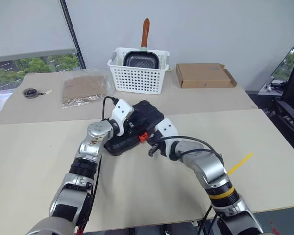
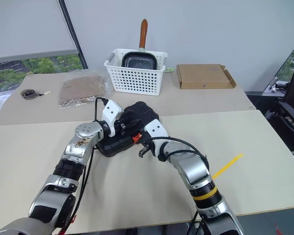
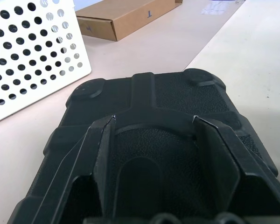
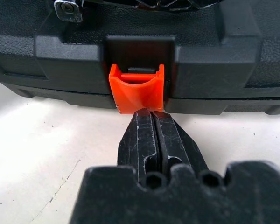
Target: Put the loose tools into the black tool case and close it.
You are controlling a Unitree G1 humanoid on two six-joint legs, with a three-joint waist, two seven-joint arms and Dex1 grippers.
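**Closed case on the table, right fingertips at the orange latch**

We see the black tool case (image 1: 134, 128) lying flat and closed near the middle of the light table (image 1: 264, 161), between the two arms; its lid is down on the base, and the small orange latch (image 4: 139, 92) sits in a notch on the front edge that faces the robot.

The right gripper (image 4: 151, 122) has its two black fingers pressed together with nothing between them; the tips stand at the lower edge of the latch, touching it or very nearly, we cannot tell which.

The left gripper (image 3: 154, 128) rests over the top of the lid with its fingers (image 3: 95, 154) spread apart; they lie on or just above the textured lid and do not grip anything.

Behind the case, on the far table, stands a white perforated basket (image 1: 137, 78) with a dark square pan (image 1: 142, 59) inside, whose brown handle (image 1: 145, 32) rises upright; a flat brown cardboard box (image 1: 205, 75) lies just to the right of the basket; a clear bag with brown material (image 1: 83, 90) lies to its left; further left is a dark round disc with a tag (image 1: 32, 92).

A strip of yellow tape (image 1: 240, 163) is on the table to the right of the right arm; the left arm covers part of the left side of the case in the head views.
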